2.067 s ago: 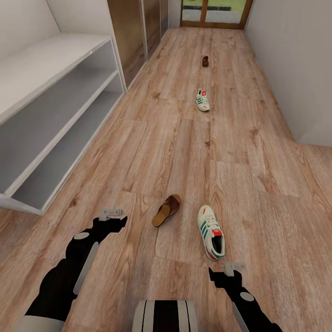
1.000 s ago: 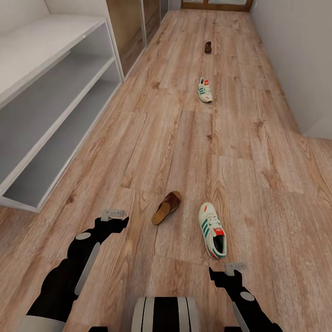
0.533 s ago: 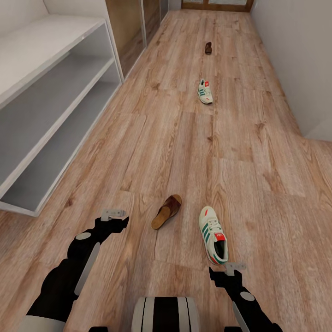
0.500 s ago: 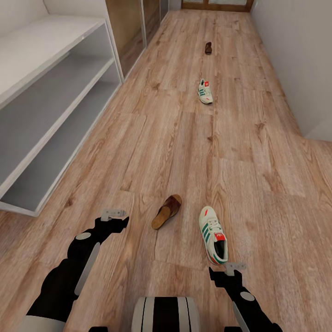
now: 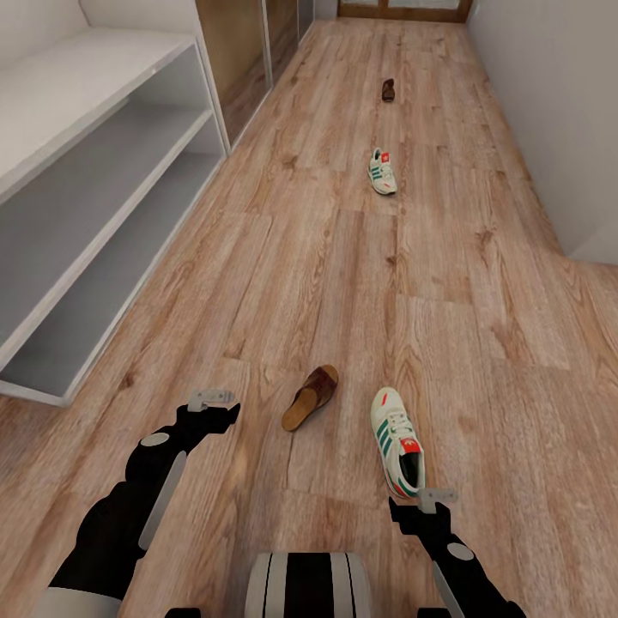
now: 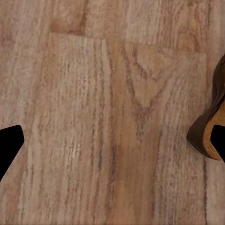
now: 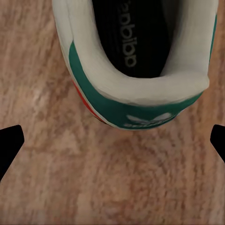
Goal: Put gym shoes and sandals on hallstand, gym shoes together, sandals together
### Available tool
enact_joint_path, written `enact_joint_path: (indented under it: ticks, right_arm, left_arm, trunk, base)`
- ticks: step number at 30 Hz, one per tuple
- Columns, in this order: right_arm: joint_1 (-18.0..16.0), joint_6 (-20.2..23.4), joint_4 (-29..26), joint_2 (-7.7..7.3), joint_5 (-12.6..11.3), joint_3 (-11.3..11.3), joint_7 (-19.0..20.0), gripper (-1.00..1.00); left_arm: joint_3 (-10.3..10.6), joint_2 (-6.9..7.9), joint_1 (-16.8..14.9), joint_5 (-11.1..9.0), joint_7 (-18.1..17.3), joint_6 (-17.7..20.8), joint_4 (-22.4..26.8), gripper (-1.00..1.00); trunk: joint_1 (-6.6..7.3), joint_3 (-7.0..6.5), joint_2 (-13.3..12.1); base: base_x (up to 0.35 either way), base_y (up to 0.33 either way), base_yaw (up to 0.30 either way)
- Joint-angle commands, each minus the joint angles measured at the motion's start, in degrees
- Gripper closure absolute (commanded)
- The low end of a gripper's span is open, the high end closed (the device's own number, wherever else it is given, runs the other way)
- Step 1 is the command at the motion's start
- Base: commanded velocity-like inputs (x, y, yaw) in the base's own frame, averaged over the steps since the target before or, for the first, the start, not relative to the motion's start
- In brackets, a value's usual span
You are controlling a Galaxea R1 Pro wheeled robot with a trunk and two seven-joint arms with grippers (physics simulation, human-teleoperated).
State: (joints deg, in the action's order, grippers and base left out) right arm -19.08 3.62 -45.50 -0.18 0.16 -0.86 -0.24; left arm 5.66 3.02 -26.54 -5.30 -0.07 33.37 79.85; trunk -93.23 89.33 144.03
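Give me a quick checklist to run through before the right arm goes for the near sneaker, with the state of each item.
1. Right gripper open: ok, the right wrist view shows its fingers spread wide.
2. Right gripper empty: ok, nothing sits between the fingers.
3. Near sneaker lined up: ok, its heel sits centred ahead of the fingers.
4. Sneaker upright on the corridor floor: ok, opening faces up.
5. Near sandal out of the way: ok, it lies apart, to the sneaker's left.
6. Hallstand shelf free for it: ok for the parts in view; the rest cannot tell.
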Motion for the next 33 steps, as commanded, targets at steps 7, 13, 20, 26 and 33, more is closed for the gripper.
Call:
enact_joint_path:
  ticks: [7,13,20,26,33]
  right_arm:
    - [0.0,0.36,-0.11,0.0,0.02,-0.01,-0.02,-1.0]
    - [0.0,0.36,-0.19,0.0,0.02,-0.01,-0.02,-1.0]
    - [0.0,0.4,-0.2,0.0,0.02,-0.04,-0.09,-1.0]
    - [0.0,0.42,-0.2,0.0,0.02,-0.02,-0.1,-1.0]
    - [0.0,0.42,-0.27,0.0,0.02,-0.01,-0.11,-1.0]
  left_arm:
    - [0.06,0.03,-0.02,-0.57,0.15,0.29,0.05,-1.0]
    - [0.06,0.05,-0.03,-0.59,0.15,0.29,0.05,-1.0]
    - [0.05,0.05,-0.03,-0.59,0.15,0.3,0.06,-1.0]
    - [0.05,0.05,-0.04,-0.58,0.15,0.29,0.07,-1.0]
    - [0.05,0.05,-0.02,-0.59,0.15,0.29,0.05,-1.0]
  trunk:
    - [0.01,0.03,0.01]
    - [0.01,0.03,0.01]
    - [-0.17,2.08,0.11]
    - [-0.17,2.46,0.11]
    - [-0.17,2.54,0.11]
  base:
    - [0.001,0.0,0.0]
    - [0.0,0.0,0.0]
    - [0.0,0.0,0.0]
    - [0.0,0.0,0.0]
    - [0.013,-0.001,0.0]
